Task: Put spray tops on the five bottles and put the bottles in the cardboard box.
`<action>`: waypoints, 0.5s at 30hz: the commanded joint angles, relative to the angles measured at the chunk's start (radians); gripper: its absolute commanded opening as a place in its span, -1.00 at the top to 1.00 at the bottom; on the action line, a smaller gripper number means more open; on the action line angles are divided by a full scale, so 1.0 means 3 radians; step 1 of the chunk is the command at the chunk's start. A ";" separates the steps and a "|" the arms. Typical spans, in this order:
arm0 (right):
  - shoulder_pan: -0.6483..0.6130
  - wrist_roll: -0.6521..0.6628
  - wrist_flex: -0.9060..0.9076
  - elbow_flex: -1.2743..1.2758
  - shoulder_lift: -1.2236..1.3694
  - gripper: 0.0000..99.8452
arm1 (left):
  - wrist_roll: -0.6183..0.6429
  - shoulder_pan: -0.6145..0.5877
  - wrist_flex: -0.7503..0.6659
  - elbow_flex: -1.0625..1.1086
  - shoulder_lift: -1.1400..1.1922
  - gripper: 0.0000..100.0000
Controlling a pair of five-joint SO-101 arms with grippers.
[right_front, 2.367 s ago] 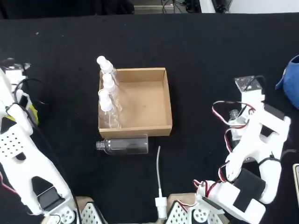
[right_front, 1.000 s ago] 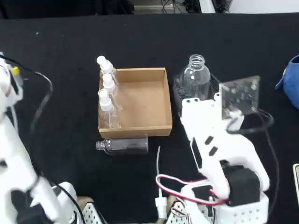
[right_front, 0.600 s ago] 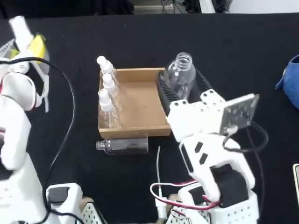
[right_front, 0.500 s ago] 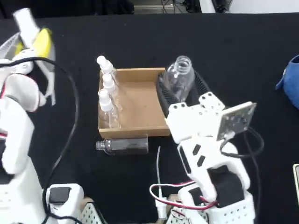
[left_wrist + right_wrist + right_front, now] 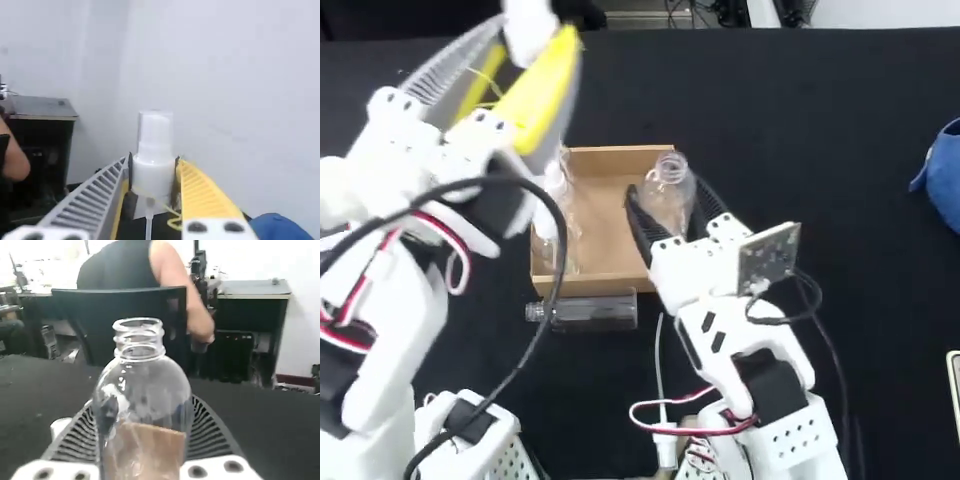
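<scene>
Capped clear bottles (image 5: 558, 235) line the nine-o'clock wall of the brown cardboard box (image 5: 600, 282). The right end effector (image 5: 666, 212) clamps an uncapped clear plastic bottle (image 5: 670, 183) upright above the box, and the left end effector (image 5: 152, 182) grips a white spray top (image 5: 154, 145). Another bare bottle (image 5: 588, 310) lies on the bench at the box's six o'clock, so two likely remain.

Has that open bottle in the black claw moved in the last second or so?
Yes. The open bottle in the right gripper went left, from beside the cardboard box to above its right edge.
</scene>
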 commanded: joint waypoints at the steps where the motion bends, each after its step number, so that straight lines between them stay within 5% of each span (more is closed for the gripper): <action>1: -0.0051 -0.0026 -0.0102 0.0003 -0.0105 0.98 | 0.0010 0.0340 -0.0307 -0.0043 0.0000 0.94; 11: -0.0046 -0.0026 -0.0097 0.0003 -0.0110 0.98 | 0.0010 0.0688 -0.1570 0.0826 -0.0005 0.94; 15: -0.0041 -0.0005 -0.0097 0.0008 -0.0110 0.98 | 0.0010 0.0790 -0.1698 0.1143 -0.0041 0.94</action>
